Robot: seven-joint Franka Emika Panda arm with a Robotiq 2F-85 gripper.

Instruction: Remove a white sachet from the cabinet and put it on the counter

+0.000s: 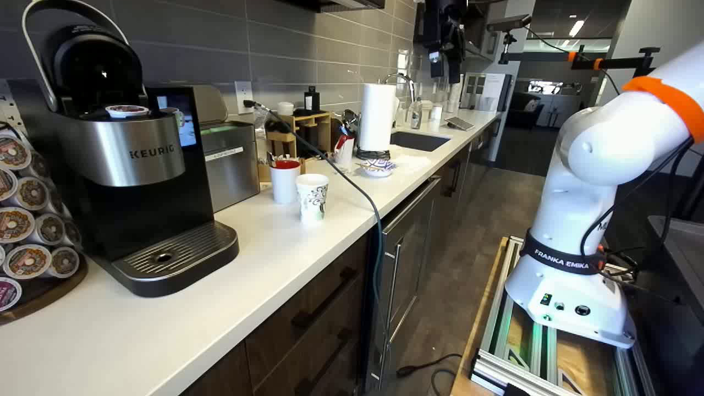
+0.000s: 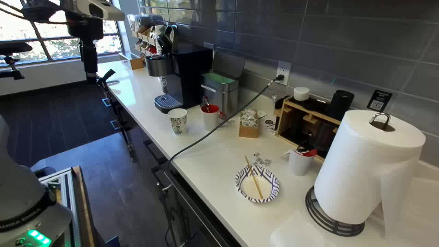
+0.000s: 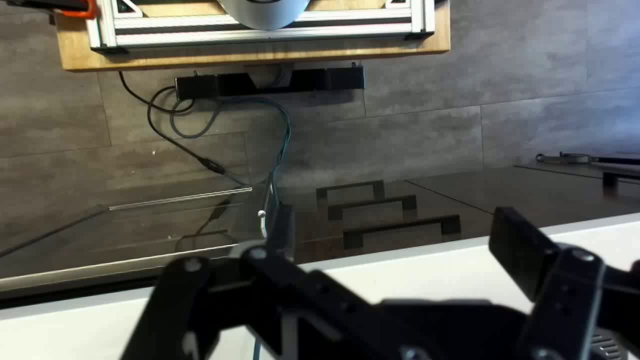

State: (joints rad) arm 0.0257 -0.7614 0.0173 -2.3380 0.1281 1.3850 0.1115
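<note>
My gripper [image 1: 446, 77] hangs high over the counter's front edge in an exterior view; it also shows in an exterior view [image 2: 91, 79]. In the wrist view the gripper [image 3: 395, 235] is open with nothing between its fingers, and the counter [image 3: 390, 280] lies below. The white counter shows in both exterior views [image 1: 264, 264] [image 2: 205, 156]. Small white sachets [image 2: 248, 117] fill a small wooden box [image 2: 248, 131] on the counter. Several loose sachets [image 2: 262, 160] lie by the patterned bowl. The dark cabinet [image 1: 302, 4] shows only its lower edge at the top.
The coffee machine [image 1: 148, 154], patterned cup [image 1: 312, 197] and white-and-red cup [image 2: 210, 118] stand on the counter. A cable [image 2: 219, 125] runs across it from the wall outlet. A bowl [image 2: 241, 171], wooden organizer [image 2: 284, 118] and paper towel roll [image 2: 363, 164] stand further along.
</note>
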